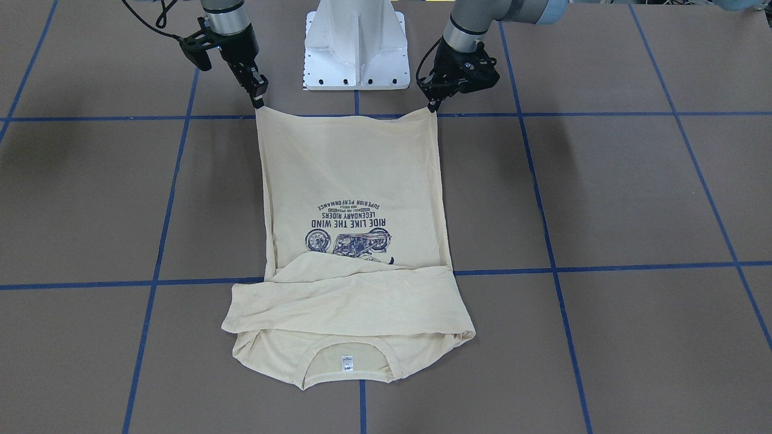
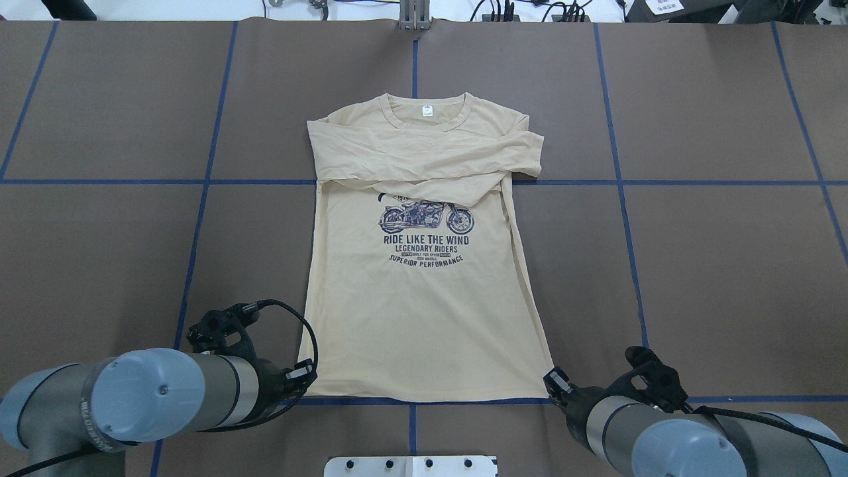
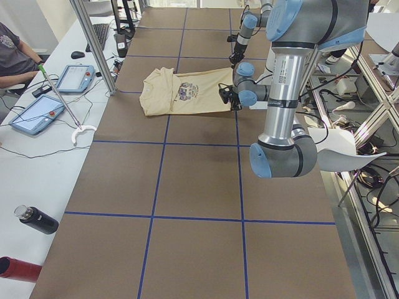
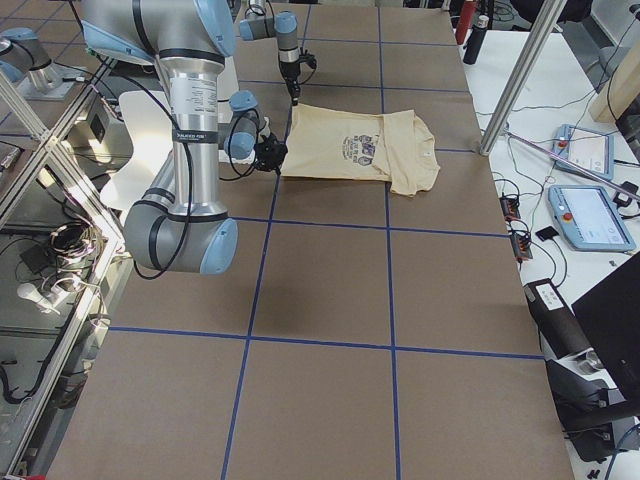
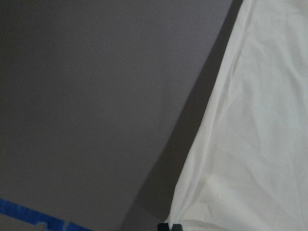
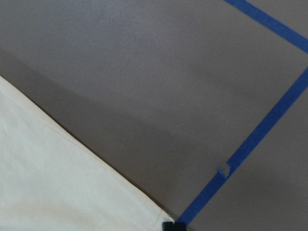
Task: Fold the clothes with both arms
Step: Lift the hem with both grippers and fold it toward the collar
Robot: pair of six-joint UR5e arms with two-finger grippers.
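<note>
Just ahead of the pedestal (image 1: pixel 354 48), the shirt (image 1: pixel 353 175) lies flat on the surface (image 1: pixel 603 199), collar farthest away; jaws of the left arm (image 1: pixel 467 24) and right arm (image 1: pixel 226 18) pinch its near hem corners. Uneven lifting could skew the fold, or thin fabric slip free

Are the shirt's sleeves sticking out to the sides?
No, both sleeves lie folded across the chest of the shirt.

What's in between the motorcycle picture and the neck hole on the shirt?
The shirt's two long sleeves, folded across the chest, lie there. They hide the top of the motorcycle picture, just below the collar. The overhead view shows it best.
</note>
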